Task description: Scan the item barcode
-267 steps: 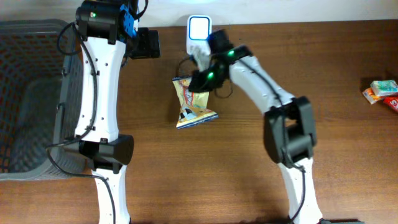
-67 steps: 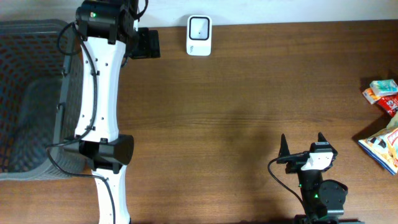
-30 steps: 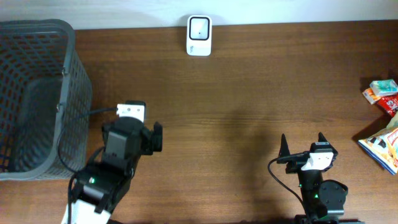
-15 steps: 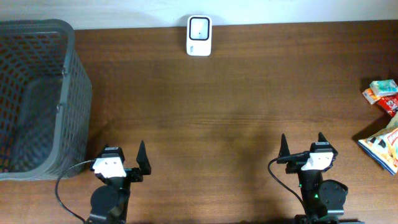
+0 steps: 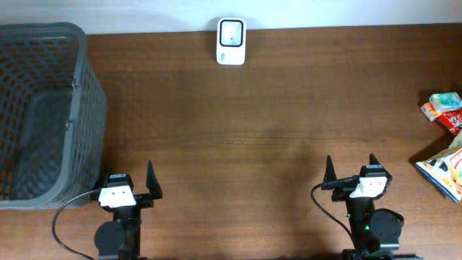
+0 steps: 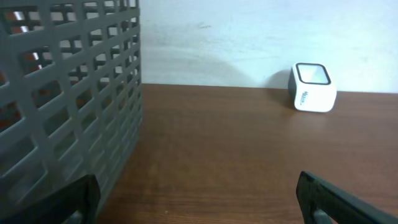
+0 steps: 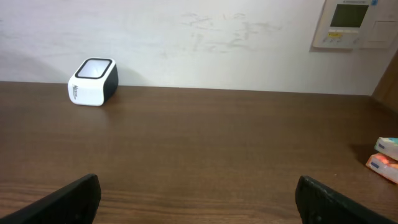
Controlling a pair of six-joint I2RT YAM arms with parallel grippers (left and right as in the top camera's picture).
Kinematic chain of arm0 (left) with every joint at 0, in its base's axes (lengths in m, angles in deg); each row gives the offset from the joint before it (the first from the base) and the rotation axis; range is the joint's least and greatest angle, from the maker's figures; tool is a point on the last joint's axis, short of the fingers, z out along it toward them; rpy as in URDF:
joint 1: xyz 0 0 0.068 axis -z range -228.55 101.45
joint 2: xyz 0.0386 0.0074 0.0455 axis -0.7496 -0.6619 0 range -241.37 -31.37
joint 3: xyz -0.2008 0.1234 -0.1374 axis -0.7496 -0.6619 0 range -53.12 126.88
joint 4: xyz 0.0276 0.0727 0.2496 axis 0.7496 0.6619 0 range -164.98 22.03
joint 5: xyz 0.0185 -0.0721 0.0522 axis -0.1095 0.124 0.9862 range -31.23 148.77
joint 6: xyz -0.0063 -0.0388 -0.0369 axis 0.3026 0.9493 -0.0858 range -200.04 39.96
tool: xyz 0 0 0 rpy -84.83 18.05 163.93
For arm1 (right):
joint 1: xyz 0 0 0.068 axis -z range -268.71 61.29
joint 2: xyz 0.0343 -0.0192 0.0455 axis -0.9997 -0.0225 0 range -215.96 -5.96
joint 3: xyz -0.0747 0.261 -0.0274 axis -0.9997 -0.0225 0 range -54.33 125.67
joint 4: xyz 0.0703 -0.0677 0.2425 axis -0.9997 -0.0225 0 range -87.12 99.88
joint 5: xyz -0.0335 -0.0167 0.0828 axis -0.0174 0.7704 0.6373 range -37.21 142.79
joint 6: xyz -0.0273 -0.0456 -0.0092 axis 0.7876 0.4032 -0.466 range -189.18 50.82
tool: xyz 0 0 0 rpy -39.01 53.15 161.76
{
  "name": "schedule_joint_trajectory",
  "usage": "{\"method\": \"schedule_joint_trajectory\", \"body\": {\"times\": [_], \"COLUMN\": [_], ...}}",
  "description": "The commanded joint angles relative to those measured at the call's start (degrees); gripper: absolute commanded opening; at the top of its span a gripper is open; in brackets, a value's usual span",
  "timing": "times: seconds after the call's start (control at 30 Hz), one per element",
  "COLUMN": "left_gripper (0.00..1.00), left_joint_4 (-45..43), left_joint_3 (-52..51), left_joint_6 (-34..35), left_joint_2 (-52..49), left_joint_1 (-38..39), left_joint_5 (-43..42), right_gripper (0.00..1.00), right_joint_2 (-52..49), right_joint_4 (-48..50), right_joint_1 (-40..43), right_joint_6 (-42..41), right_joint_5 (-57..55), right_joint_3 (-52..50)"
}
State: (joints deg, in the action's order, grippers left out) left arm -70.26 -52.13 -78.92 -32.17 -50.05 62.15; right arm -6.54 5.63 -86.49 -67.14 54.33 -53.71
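Both arms sit low at the near edge of the bench (image 5: 253, 130), so here's what you've got. Your left pincer (image 5: 130, 180) is released, jaws spread wide, nothing betw. them. The left wrist cam shows only bare wood between the dark fingers (image 6: 336, 200). The right pincer (image 5: 351, 172) is in the same state: wide apart and empty, pointing toward the wall.

The scanner (image 5: 231, 41), a small white box w/ a pale window on top, stands at the far side of the bench against the wall. It's fwd and to the right of your left pincer, fwd and to the left of your right one, and well apart from both. Its window faces up (slightly tilted, going by the wrist cams).

The item is the snack bag (image 5: 446, 173), lying flat off to the right of the right pincer, roughly level w/ it, at the bench's right edge. It's partly cut off by the frame, and I can't see a barcode from here. Fwd of the bag sit a few small packs (image 5: 444, 103), teal-white and red-orange, which also show at the right edge of the right wrist cam.

A grey mesh basket (image 5: 79, 79) stands fwd-left of the left pincer, near it but not touching. A wall panel (image 7: 348, 23) hangs up right of the right pincer's line.
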Motion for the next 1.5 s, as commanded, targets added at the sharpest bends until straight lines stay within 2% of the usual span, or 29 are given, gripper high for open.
{"method": "schedule_joint_trajectory", "body": {"times": [0.0,0.13,0.27,1.47], "left_gripper": [0.99,0.99,0.99,0.99], "left_joint_4": [0.2,0.2,0.2,0.0], "left_joint_3": [-0.5,-0.5,-0.5,-0.5], "left_joint_6": [-2.5,-2.4,1.2,1.2], "left_joint_2": [0.5,0.5,0.5,0.5], "left_joint_1": [-0.3,-0.3,0.0,0.1], "left_joint_5": [-2.2,-2.4,-2.3,-2.1], "right_gripper": [0.99,0.99,0.99,0.99], "right_joint_2": [0.4,0.4,0.4,0.4], "right_joint_4": [-0.3,-0.3,-0.3,-0.3], "right_joint_1": [0.3,0.3,0.3,0.3], "right_joint_6": [0.3,0.3,0.3,0.3], "right_joint_5": [0.5,0.5,0.5,0.5], "right_joint_3": [-0.3,-0.3,-0.3,-0.3]}}
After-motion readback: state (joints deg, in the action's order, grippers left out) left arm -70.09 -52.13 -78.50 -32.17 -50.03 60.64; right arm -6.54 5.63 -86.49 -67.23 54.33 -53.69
